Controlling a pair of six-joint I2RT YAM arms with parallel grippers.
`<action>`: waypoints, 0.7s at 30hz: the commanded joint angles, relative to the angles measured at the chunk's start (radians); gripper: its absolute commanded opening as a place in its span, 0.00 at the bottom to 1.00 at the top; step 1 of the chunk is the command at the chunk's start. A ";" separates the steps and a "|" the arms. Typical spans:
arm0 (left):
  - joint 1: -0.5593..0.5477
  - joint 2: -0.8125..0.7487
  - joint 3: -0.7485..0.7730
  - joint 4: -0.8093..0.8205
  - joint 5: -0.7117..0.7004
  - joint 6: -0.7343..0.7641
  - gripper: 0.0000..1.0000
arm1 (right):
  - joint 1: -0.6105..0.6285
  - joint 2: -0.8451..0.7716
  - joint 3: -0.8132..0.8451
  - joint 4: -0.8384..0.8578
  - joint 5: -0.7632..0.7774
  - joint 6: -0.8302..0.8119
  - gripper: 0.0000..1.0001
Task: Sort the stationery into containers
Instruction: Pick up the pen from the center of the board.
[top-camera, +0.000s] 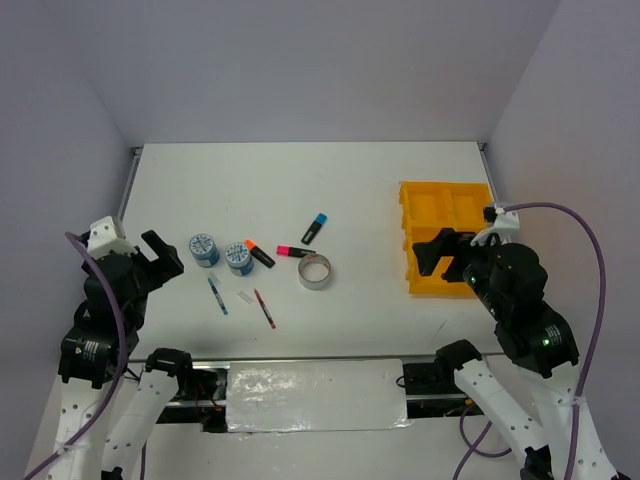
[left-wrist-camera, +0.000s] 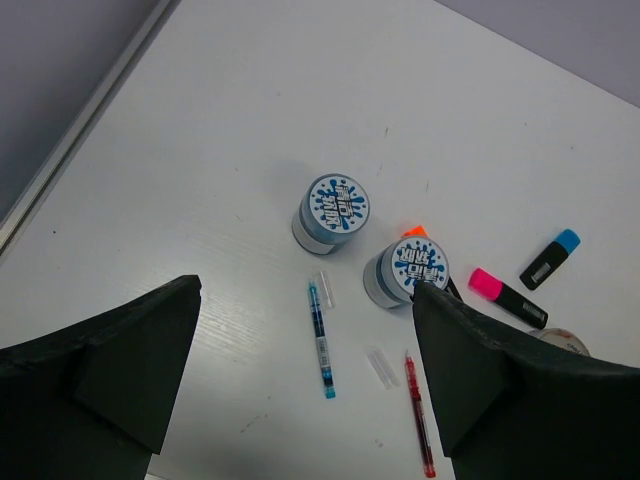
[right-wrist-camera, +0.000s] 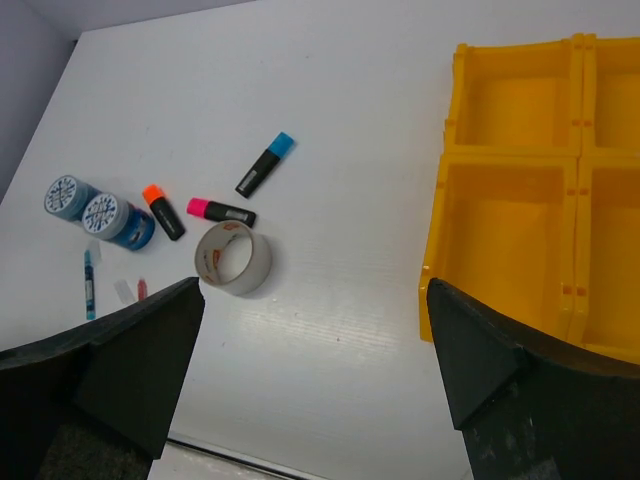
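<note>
Two blue-white lidded jars (top-camera: 204, 248) (top-camera: 238, 257) stand left of centre. Beside them lie an orange-capped marker (top-camera: 259, 252), a pink-capped marker (top-camera: 295, 251) and a blue-capped marker (top-camera: 315, 228). A silvery tape ring (top-camera: 316, 271) lies flat to their right. A blue pen (top-camera: 217, 295) and a red pen (top-camera: 264, 308) lie nearer the front. The yellow four-compartment tray (top-camera: 430, 205) sits at the right, its visible compartments empty. My left gripper (top-camera: 160, 255) is open and empty, left of the jars. My right gripper (top-camera: 440, 250) is open and empty, above the tray's near-left part.
Two small clear pen caps (left-wrist-camera: 325, 288) (left-wrist-camera: 381, 366) lie by the pens. The table's left edge rail (top-camera: 128, 185) runs past the left arm. A foil-wrapped strip (top-camera: 315, 395) lies along the front edge between the arm bases.
</note>
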 joint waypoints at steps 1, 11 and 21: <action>-0.003 -0.012 -0.002 0.028 -0.029 -0.025 0.99 | 0.010 -0.015 0.022 0.036 -0.031 -0.018 1.00; -0.003 0.014 -0.005 0.033 -0.025 -0.022 0.99 | 0.253 0.228 0.003 0.288 -0.161 0.106 1.00; -0.008 0.028 0.000 0.015 -0.057 -0.037 0.99 | 0.796 1.024 0.327 0.253 0.234 0.192 0.97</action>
